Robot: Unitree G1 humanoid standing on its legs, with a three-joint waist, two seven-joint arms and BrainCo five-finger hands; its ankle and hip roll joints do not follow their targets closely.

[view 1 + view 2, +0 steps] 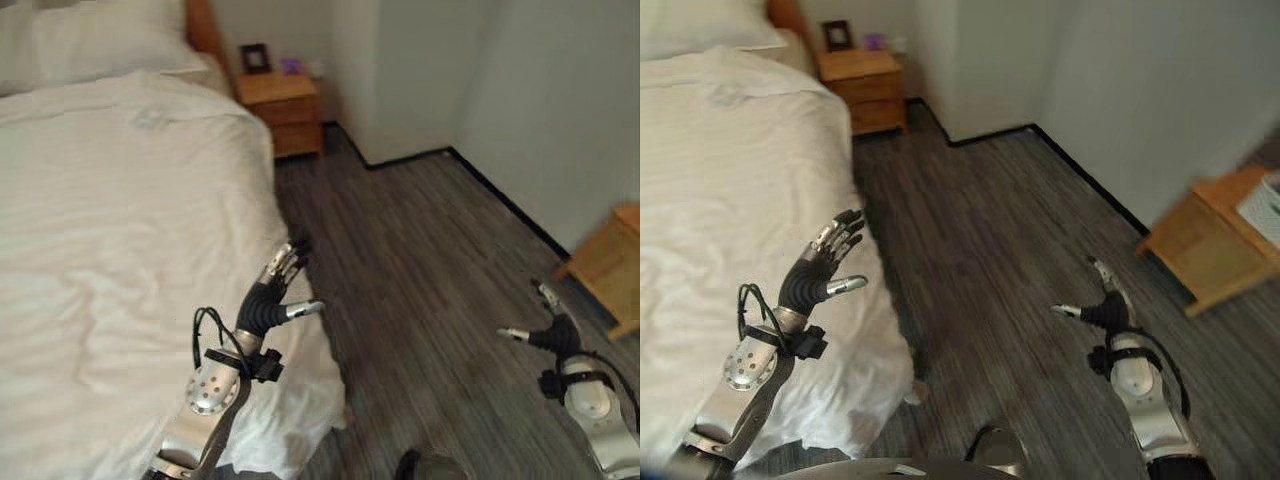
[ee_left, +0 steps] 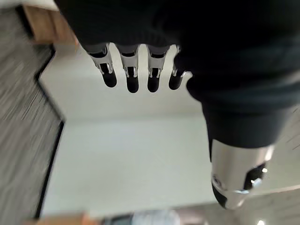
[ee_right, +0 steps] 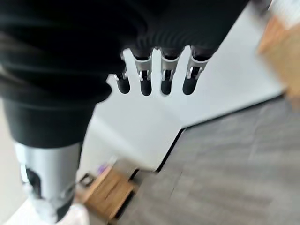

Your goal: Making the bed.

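Fingers on both of my hands are straight and spread, holding nothing. Largest before me is the bed (image 1: 100,250), taking up the left of my view, its white duvet (image 1: 130,200) lying fairly smooth on top with soft wrinkles and hanging over the near side edge toward the floor. At the head end a white pillow (image 1: 90,40) rests against the wooden headboard (image 1: 203,30). Right of the bed runs the dark wood-grain floor (image 1: 420,260), bounded by pale walls (image 1: 520,90) with a black skirting line.

Beside the head of the bed stands a wooden nightstand (image 1: 285,110) with drawers, carrying a small dark picture frame (image 1: 255,57) and a small purple object (image 1: 291,66). By the right wall is another piece of light wooden furniture (image 1: 1215,245), with something white (image 1: 1265,205) on it that I cannot make out.

My left hand (image 1: 270,300) hovers over the side edge of the duvet near the foot of the bed, thumb out to the right, not touching the cloth as far as I can tell. My right hand (image 1: 1105,310) hangs above the floor, well apart from the bed, thumb pointing left.
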